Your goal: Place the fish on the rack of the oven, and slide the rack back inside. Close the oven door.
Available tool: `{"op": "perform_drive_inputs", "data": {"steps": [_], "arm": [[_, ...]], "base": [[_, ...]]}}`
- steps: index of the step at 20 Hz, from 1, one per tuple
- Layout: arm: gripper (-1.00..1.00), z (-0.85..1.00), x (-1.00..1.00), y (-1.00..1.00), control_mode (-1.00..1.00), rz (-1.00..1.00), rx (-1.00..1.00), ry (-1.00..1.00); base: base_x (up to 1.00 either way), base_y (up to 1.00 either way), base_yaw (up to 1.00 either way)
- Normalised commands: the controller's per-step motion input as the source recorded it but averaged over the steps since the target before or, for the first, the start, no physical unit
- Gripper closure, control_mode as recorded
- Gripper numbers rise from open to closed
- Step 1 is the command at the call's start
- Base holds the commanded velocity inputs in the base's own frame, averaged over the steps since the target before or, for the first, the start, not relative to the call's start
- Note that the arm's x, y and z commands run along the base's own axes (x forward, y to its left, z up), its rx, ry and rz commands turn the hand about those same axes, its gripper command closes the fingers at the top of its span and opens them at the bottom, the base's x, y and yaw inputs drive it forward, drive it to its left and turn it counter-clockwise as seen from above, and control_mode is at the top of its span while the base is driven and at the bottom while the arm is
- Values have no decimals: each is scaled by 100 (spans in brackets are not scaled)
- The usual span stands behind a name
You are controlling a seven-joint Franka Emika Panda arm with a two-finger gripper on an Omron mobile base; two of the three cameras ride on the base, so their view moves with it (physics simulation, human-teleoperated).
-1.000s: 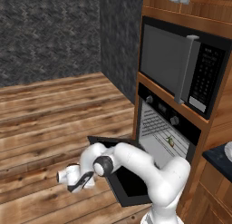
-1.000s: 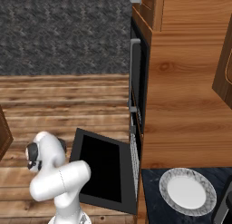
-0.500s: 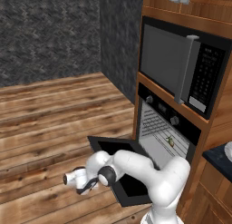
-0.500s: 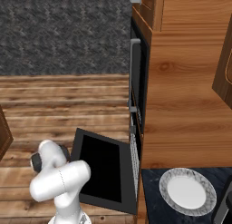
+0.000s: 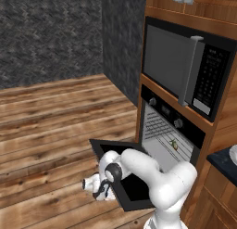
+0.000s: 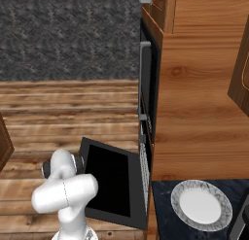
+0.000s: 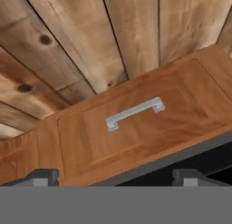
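The oven [image 5: 167, 113] stands open in the wooden cabinetry. Its black door [image 5: 133, 186] lies folded down flat; the door [image 6: 113, 180] is also seen from the right. The small green-yellow fish [image 5: 174, 143] lies on the wire rack [image 5: 159, 130], which sits within the oven cavity. My gripper [image 5: 100, 192] hangs low over the floor at the door's outer left edge, apart from it. In the hand view the gripper [image 7: 117, 177] is open with nothing between its tips, and the door's dark edge [image 7: 204, 154] crosses the lower right.
A black microwave [image 5: 185, 68] sits above the oven. Below the door is a wooden drawer front [image 7: 90, 141] with a silver handle [image 7: 134, 112]. A white plate [image 6: 202, 205] rests on the dark counter at the right. Open plank floor [image 5: 46, 130] lies to the left.
The hand has dropped lower and swung right, closer to the open door's outer edge. The jaws stayed open. Door, rack and fish have not moved.
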Motion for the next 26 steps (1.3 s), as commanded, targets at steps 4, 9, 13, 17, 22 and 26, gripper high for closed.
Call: {"op": "perform_drive_inputs", "data": {"steps": [4,9,13,17,22,26], "arm": [[-100,99,-19,-52,-100,-27,-7,-24],[-100,100,-20,-30,-100,-27,-14,-22],[-100,100,-44,-40,-100,-26,-14,-25],[-100,100,-50,-47,-100,-24,-13,-22],[-100,100,-21,-44,-100,-19,-16,-23],[-100,100,-1,-43,-100,-18,-17,-22]], "base": [[0,0,0],[0,0,0],[0,0,0],[0,0,0],[0,0,0],[0,0,0]]}}
